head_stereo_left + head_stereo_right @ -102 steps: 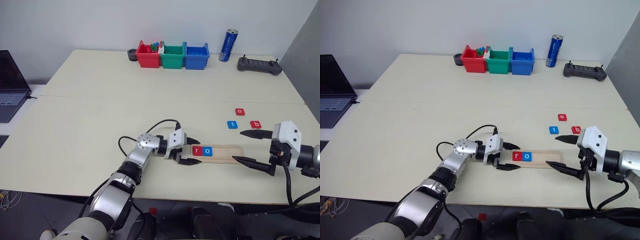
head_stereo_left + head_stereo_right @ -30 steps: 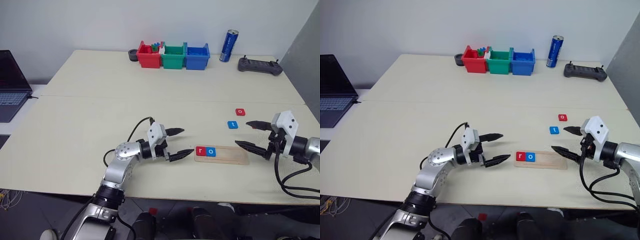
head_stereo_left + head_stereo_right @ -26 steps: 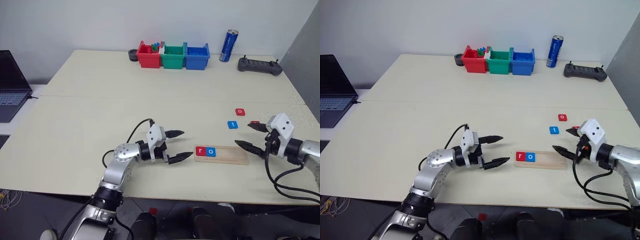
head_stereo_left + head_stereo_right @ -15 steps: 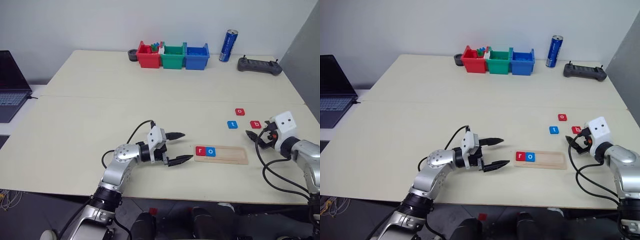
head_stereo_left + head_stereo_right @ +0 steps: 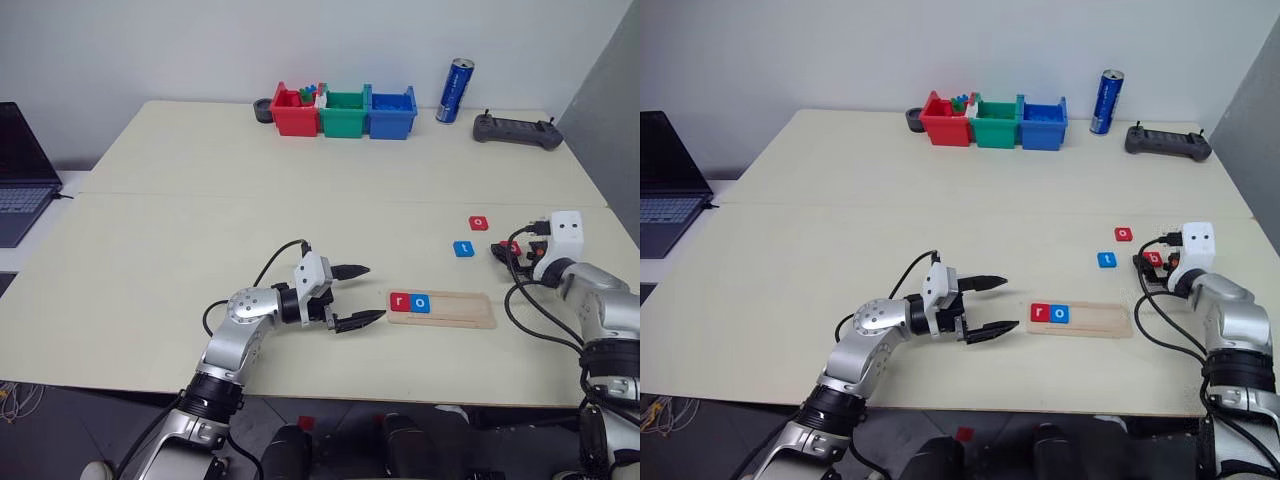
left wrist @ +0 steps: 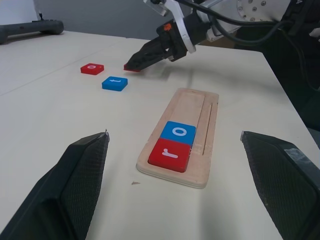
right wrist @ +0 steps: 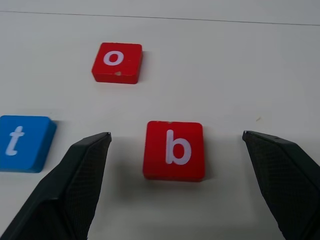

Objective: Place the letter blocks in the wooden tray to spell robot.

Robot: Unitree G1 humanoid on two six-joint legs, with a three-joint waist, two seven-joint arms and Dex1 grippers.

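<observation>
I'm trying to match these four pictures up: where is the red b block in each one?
Left eye view: red b block, partly behind the right gripper.
Right eye view: beside the blue t block.
Left wrist view: beneath the right gripper's fingertips.
Right wrist view: centre, between that gripper's open fingers.
Shared landmark: the blue t block.

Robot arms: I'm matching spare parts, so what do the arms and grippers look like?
Both arms are silver-grey metal with rounded joint housings and loose black cables looping along them. Each wrist ends in a white block. The left gripper and the right gripper each have two tapered black fingers with a finely textured surface.
</observation>
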